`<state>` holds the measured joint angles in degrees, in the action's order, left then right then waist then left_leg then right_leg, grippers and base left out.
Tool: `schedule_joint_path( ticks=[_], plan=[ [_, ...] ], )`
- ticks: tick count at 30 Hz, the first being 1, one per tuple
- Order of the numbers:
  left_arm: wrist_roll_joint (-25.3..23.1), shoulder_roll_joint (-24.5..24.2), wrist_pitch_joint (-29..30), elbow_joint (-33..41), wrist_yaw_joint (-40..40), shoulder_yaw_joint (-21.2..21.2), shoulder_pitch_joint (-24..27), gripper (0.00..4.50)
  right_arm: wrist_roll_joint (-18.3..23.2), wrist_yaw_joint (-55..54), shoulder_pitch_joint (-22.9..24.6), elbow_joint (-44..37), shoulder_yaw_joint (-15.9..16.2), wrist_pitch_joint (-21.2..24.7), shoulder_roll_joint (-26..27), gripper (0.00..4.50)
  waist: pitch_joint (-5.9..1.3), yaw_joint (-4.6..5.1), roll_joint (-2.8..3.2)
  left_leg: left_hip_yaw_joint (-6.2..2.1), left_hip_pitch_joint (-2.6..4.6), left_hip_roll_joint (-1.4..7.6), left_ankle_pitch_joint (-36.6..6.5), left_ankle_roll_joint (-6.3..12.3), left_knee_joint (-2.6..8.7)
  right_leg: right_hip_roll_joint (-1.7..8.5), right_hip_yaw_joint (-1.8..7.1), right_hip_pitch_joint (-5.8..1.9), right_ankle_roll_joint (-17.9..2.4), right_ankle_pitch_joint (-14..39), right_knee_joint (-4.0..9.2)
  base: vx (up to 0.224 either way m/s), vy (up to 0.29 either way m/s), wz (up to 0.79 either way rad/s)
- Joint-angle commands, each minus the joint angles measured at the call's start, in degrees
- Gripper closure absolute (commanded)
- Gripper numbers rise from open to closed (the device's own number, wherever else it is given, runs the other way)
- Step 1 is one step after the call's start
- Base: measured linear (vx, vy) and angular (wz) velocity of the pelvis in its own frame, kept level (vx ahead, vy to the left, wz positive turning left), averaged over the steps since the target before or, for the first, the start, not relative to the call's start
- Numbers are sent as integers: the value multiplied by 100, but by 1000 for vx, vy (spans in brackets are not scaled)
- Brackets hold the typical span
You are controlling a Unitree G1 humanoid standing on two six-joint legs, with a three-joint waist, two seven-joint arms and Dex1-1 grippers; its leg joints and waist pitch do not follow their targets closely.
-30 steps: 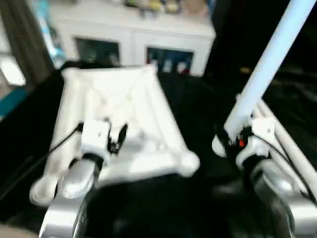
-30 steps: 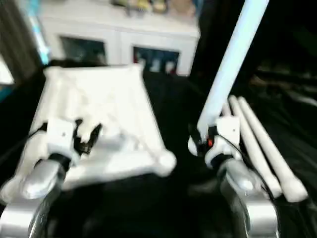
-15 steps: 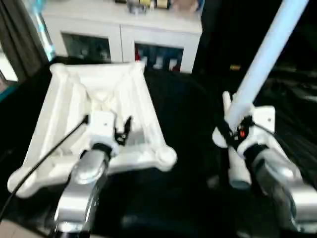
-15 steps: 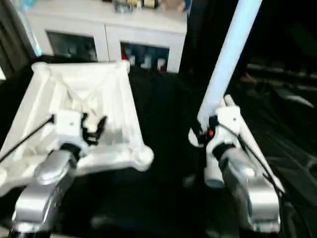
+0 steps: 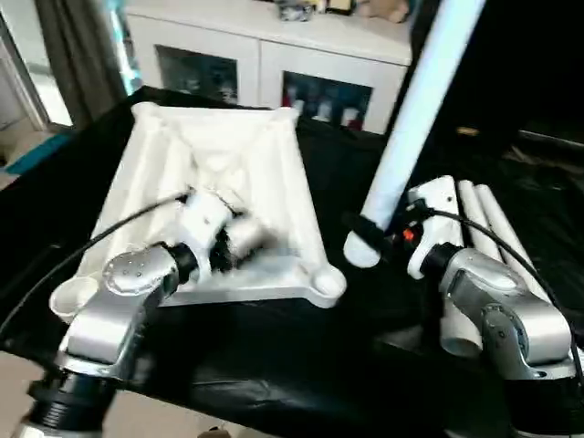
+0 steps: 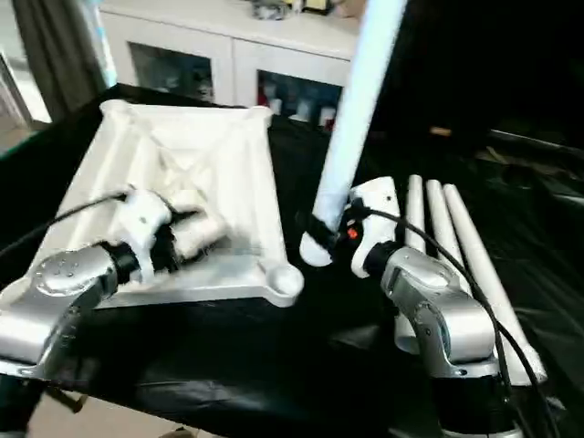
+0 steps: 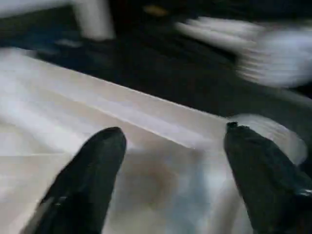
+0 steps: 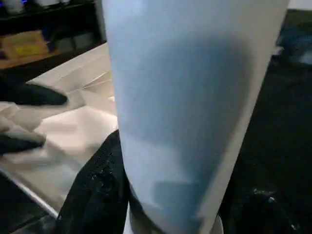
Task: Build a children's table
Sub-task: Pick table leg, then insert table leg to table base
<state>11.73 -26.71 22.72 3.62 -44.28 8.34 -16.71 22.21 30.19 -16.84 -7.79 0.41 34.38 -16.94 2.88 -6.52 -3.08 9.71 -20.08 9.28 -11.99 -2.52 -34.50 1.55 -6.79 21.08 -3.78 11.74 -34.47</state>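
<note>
The white tabletop lies underside up on the left of the black-draped table, its ribs showing. A round corner socket sits at its near right corner. My left gripper hovers over the ribbed underside near the front edge. In the left wrist view its black fingers stand wide apart with nothing between them. My right gripper is shut on a long white leg. The leg tilts up and to the right, its lower end just right of the corner socket. In the right wrist view the leg sits between the fingers.
Three more white legs lie side by side on the black cloth behind my right arm. A white cabinet with glass doors stands behind the table. The table's front edge runs close below my arms.
The camera has shifted. My left gripper has swung right over the tabletop's front part and spread its fingers wider. The held leg's lower end has come closer to the near right corner socket.
</note>
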Motion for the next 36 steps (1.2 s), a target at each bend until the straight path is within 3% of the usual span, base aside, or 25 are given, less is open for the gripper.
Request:
schedule_joint_path(
  ticks=[1, 3, 5, 8, 10, 13, 14, 15, 16, 17, 18, 19, 20, 21, 22, 23, 24, 25, 26, 27, 28, 31, 33, 35, 36],
  plan=[
    [78, -319, 184, -16, -941, 460, -229, 61, 50, 75, -26, -50, -19, -28, -132, 258, -339, 15, 129, -235, 107, 554, -183, 128, 439, 836, 517, -199, -521, 216, 308, 0, 0, 0],
    [55, -366, 191, -38, -1039, 521, -262, 61, 54, 79, -13, -61, -17, -31, -137, 258, -331, 11, 115, -209, 90, 546, -232, 94, 447, 863, 536, -233, -623, 118, 290, 0, 0, 0],
    [-136, -363, 62, -189, -1033, 686, -372, 61, 39, 59, 38, -100, -15, -43, -141, 258, -318, -4, 208, -211, 75, 539, -408, 23, 446, 878, 545, -250, -651, 304, 324, 0, 0, 0],
    [-431, 138, -177, -434, -95, 564, -405, 61, 3, -56, 179, -255, -82, -43, -85, 258, -295, -11, 213, -200, 71, 529, -694, 7, 426, 887, 554, -274, -587, 799, 413, 0, 0, 0],
    [-473, 362, -374, -487, 340, 415, -366, 61, -3, -128, 245, -324, -111, -30, -62, 258, -306, -24, 191, -199, 24, 506, -635, 71, 415, 893, 549, -321, -514, 1069, 452, 0, 0, 0],
    [-253, 754, 4, -325, 910, 94, -197, 61, 7, -241, 413, -483, -139, 18, 8, 258, -310, -3, 193, -226, 26, 562, -598, 69, 421, 830, 501, -300, -441, 1138, 446, 0, 0, 0],
    [-233, 816, 39, -216, 994, 37, -135, 61, 15, -264, 459, -547, -121, 39, 23, 258, -312, 64, 217, -312, 79, 692, -695, 63, 466, 693, 411, -262, -340, 1046, 465, 0, 0, 0],
    [-226, 854, 101, -176, 1053, -3, -103, 61, 24, -282, 471, -577, -101, 55, 43, 258, -344, 162, 302, -544, 221, 1088, -741, 204, 618, 565, 282, -198, -262, 776, 334, 0, 0, 0],
    [-236, 878, 118, -168, 1084, -25, -87, 61, 34, -296, 476, -596, -87, 66, 56, 258, -362, 212, 342, -708, 272, 1385, -644, 382, 712, 564, 233, -152, -207, 642, 153, 8, -65, 5],
    [-154, 923, 170, -153, 1086, -96, -66, 61, 42, -306, 463, -595, -78, 74, 70, 258, -373, 278, 327, -891, 416, 1765, -318, 826, 826, 580, 257, 102, -164, 674, -301, 10, -134, 12],
    [-96, 955, 201, -140, 1085, -147, -48, 61, 46, -313, 455, -596, -72, 79, 81, 258, -328, 280, 317, -733, 376, 1647, -194, 1172, 850, 515, 316, 268, -316, 621, -550, 6, -116, 12],
    [-103, 926, 180, -130, 1051, -143, -46, 61, 49, -314, 440, -587, -75, 83, 83, 258, -355, 330, 280, -669, 374, 1509, -83, 1381, 791, 535, 372, 296, -504, 420, -535, -4, -161, 10],
    [-115, 882, 135, -114, 1000, -133, -40, 61, 54, -313, 419, -576, -79, 88, 85, 258, -358, 312, 159, -367, 233, 1022, -50, 1724, 538, 596, 454, 225, -1301, -181, -223, -7, -92, 3],
    [-139, 813, 25, -93, 920, -111, -30, 61, 65, -306, 393, -561, -86, 91, 87, 258, -425, 189, -137, 175, -274, -111, -471, 1554, -351, 688, 640, -221, -2110, -453, 342, -16, -172, 0],
    [-178, 763, -82, -70, 886, -83, -14, 61, 77, -312, 382, -563, -90, 97, 87, 258, -412, -49, -110, 10, -388, -57, -463, 913, -597, 1083, 806, -366, -1739, 259, 477, -26, -186, -1],
    [-147, 663, -39, -43, 784, -90, -14, 61, 84, -299, 355, -545, -90, 99, 75, 258, -363, -67, -106, -51, -463, -26, -182, 647, -481, 1074, 809, -378, -1229, 317, 428, -26, -186, -1],
    [-162, 612, -56, -38, 757, -92, -17, 61, 83, -289, 344, -536, -88, 99, 68, 258, -305, -61, -81, -124, -402, 70, 20, 348, -161, 958, 720, -334, -259, 628, 392, -45, -196, -2],
    [-159, 515, -24, -31, 690, -107, -25, 61, 82, -270, 322, -515, -84, 99, 54, 258, -321, -46, -52, -132, -351, 91, -7, 310, -60, 867, 679, -331, 144, 732, 401, -64, -163, -6],
    [-157, 445, 2, -27, 628, -104, -31, 61, 79, -258, 309, -501, -81, 97, 46, 258, -342, -16, -9, -230, -333, 203, 18, 387, 112, 766, 598, -337, 621, 905, 352, -64, -163, -6],
    [-163, 398, 2, -26, 582, -96, -35, 61, 77, -251, 301, -493, -78, 96, 42, 258, -347, -70, 66, -220, -172, 251, -192, 368, 171, 664, 505, -231, 961, 1350, 483, -70, -133, -1],
    [-183, 330, -50, -32, 507, -77, -35, 61, 72, -242, 289, -483, -71, 93, 40, 258, -296, -69, 48, -161, -87, 244, -460, 298, 223, 619, 440, -186, 1065, 1996, 605, -66, -92, 5],
    [-177, 171, -138, -62, 230, -31, -36, 61, 74, -223, 249, -461, -61, 94, 48, 258, -239, -116, 36, -118, 35, 247, -758, 145, 297, 572, 366, -132, 1189, 2780, 764, -59, -51, 6],
    [-216, 83, -218, -75, 104, 14, -37, 42, 77, -213, 236, -454, -56, 93, 52, 258, -222, -103, 69, -160, 83, 338, -972, 67, 372, 637, 305, -170, 1043, 3001, 812, -26, -6, 3],
    [-208, -131, -288, -210, -232, 58, -140, 26, 85, -188, 220, -427, -24, 65, 39, 258, -227, -60, 147, -282, 184, 563, -1469, -17, 504, 773, 277, -209, 586, 2812, 787, 0, 0, 0],
    [-251, -247, -362, -320, -340, 73, -244, 22, 89, -169, 219, -416, -9, 53, 32, 258, -240, -38, 154, -307, 181, 629, -1594, -83, 547, 822, 281, -245, 351, 2470, 721, -3, 63, -1]
  ],
)
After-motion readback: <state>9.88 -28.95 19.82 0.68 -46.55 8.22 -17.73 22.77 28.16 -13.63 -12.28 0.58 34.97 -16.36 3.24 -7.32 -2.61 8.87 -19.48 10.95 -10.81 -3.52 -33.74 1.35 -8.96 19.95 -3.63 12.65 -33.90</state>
